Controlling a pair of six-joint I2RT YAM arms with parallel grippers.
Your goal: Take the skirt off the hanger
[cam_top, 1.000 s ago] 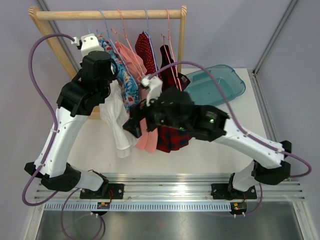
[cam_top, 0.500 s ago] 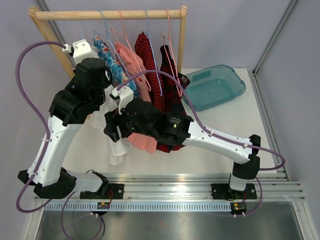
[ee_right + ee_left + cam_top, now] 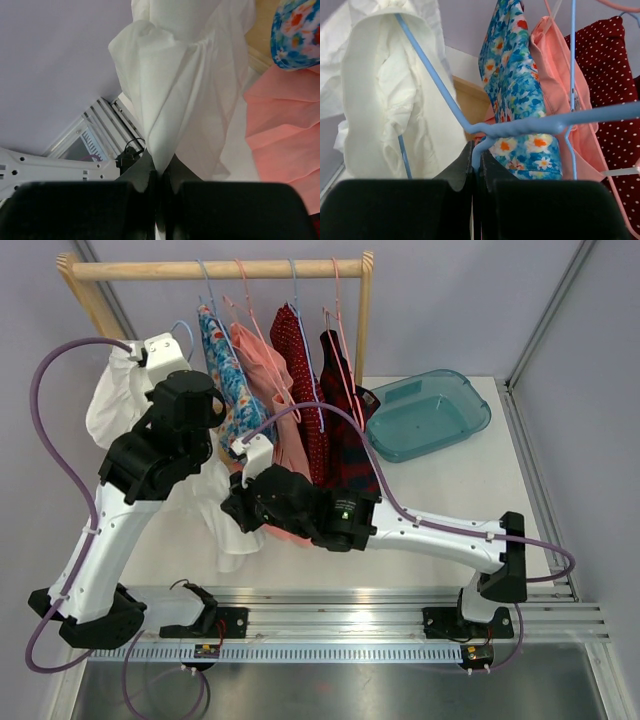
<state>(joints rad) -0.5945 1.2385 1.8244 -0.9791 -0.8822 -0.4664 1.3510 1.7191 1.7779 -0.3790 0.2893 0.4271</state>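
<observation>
At far left, white skirt [image 3: 108,405] hangs on blue hanger [image 3: 520,127], off the rack [image 3: 220,268] and out to its left. L tool [image 3: 476,150] is clamped tight on hanger's twisted neck, prob. to hold it steady as an anchor. Next over, R tool [image 3: 159,170] is pinched narrow on skirt's lower edge, cloth bunched betw. its fingers. It looks set to drag fabric down off hanger. Floral dress [image 3: 222,360] & pink piece [image 3: 262,355] hang on rack, not gripped. Teal bin [image 3: 430,415] sits on bench [image 3: 440,480] at right, likely the drop spot.
</observation>
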